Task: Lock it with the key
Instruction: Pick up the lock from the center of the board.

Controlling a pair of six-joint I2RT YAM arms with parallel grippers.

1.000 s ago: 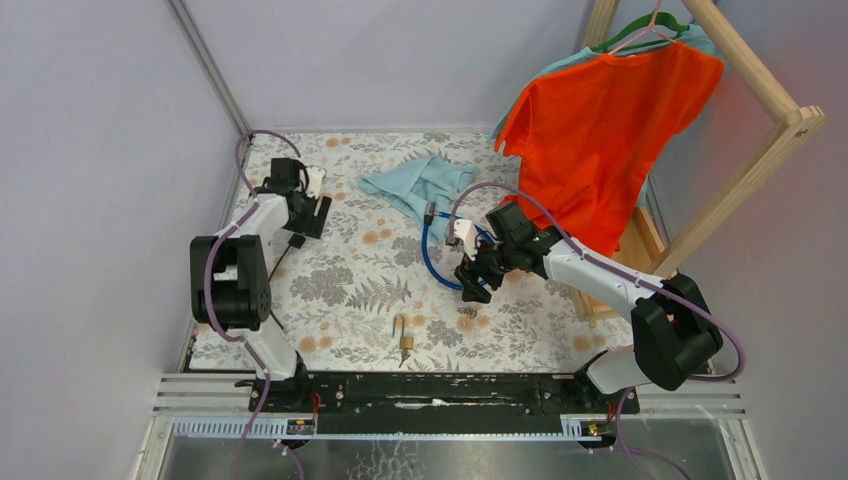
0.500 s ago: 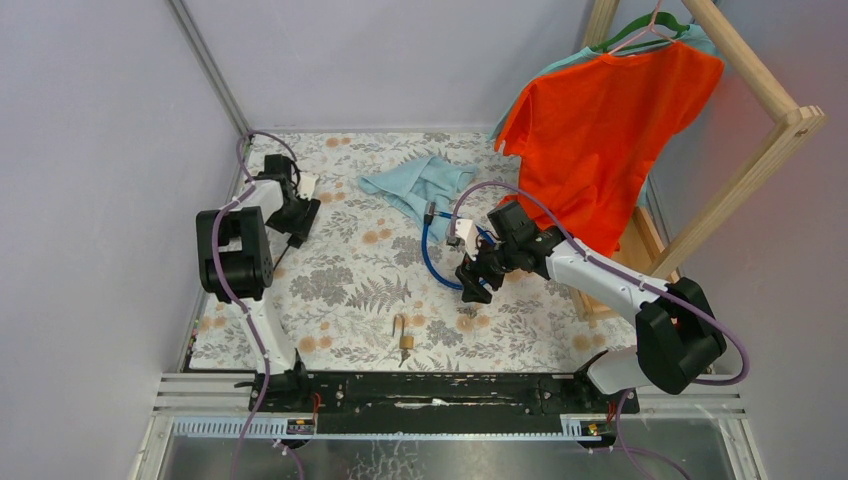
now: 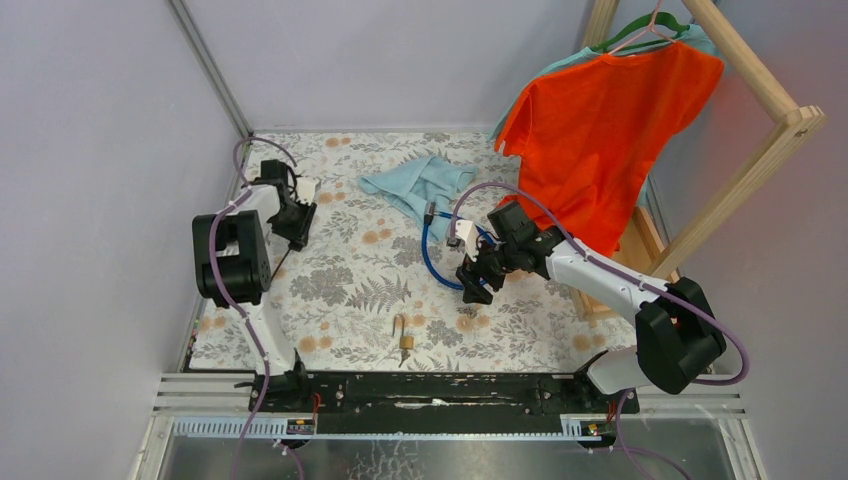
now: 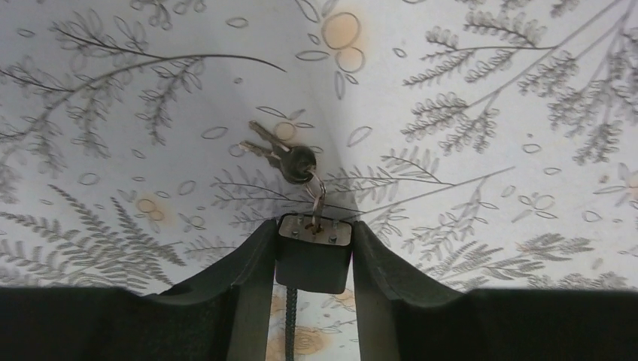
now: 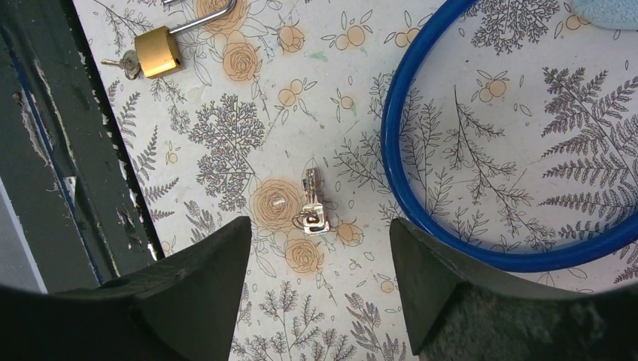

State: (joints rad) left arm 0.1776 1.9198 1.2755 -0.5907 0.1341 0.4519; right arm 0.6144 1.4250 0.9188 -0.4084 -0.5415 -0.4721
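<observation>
Key (image 4: 282, 156): small dark-grey bunch, laid on the floral cloth (image 4: 489, 90) at far left, its ring fastened to the black block. Left gripper (image 4: 314, 226): narrowed against that block, key held by it. Right gripper (image 5: 317, 226): spread wide, empty. Step judged: pickup. No regrasp onto the bunch is called for, the brass padlock (image 5: 158, 51) lying well apart.

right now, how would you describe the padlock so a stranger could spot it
Find the black rail that runs along the near edge. Just beyond its middle, on the floral cloth, lies the brass padlock. It is the only gold-coloured block with a silver shackle, unlike the small silver piece to its right.
</observation>
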